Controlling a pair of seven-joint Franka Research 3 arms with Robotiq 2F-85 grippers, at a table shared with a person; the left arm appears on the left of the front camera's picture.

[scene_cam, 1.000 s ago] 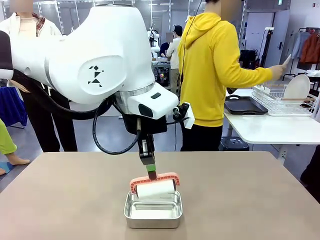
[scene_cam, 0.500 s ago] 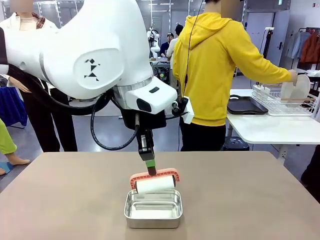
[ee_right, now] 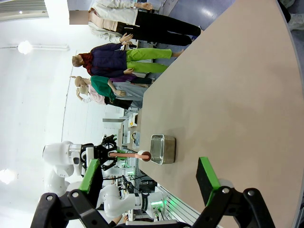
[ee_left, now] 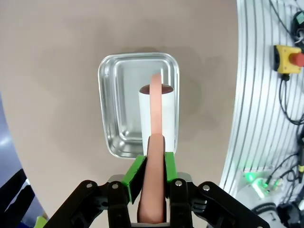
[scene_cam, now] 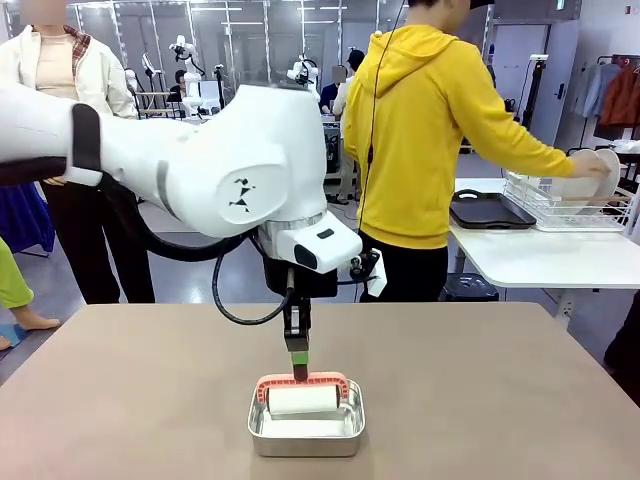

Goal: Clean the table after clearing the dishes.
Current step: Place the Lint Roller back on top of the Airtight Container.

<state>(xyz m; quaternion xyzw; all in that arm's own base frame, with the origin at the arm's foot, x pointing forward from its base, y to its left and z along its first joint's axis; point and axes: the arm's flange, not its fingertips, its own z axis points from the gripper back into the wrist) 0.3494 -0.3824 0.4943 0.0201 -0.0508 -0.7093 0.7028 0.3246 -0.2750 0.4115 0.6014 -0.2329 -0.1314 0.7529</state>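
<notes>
My left gripper (scene_cam: 297, 362) is shut on the salmon-pink handle of a lint roller (scene_cam: 303, 400). Its white roll is held just above a small steel pan (scene_cam: 305, 441) near the front of the brown table (scene_cam: 500, 400). From the left wrist, the green fingers (ee_left: 135, 173) clamp the handle, and the roller (ee_left: 155, 114) lies over the pan (ee_left: 118, 95). My right gripper (ee_right: 148, 178) is open with nothing held, low beside the table (ee_right: 228, 95). A person in a yellow hoodie holds a white plate (scene_cam: 592, 178) at the wire rack. A dark tray (scene_cam: 490, 212) lies beside it.
The white side table (scene_cam: 545, 255) with the wire rack (scene_cam: 560, 200) stands at the back right. Another person (scene_cam: 60, 150) stands at the back left. The robot base rail (ee_left: 266, 118) runs along the table's near edge.
My left arm has come down and brought the roller closer to the pan, still above it. The person has moved the plate further into the rack.
</notes>
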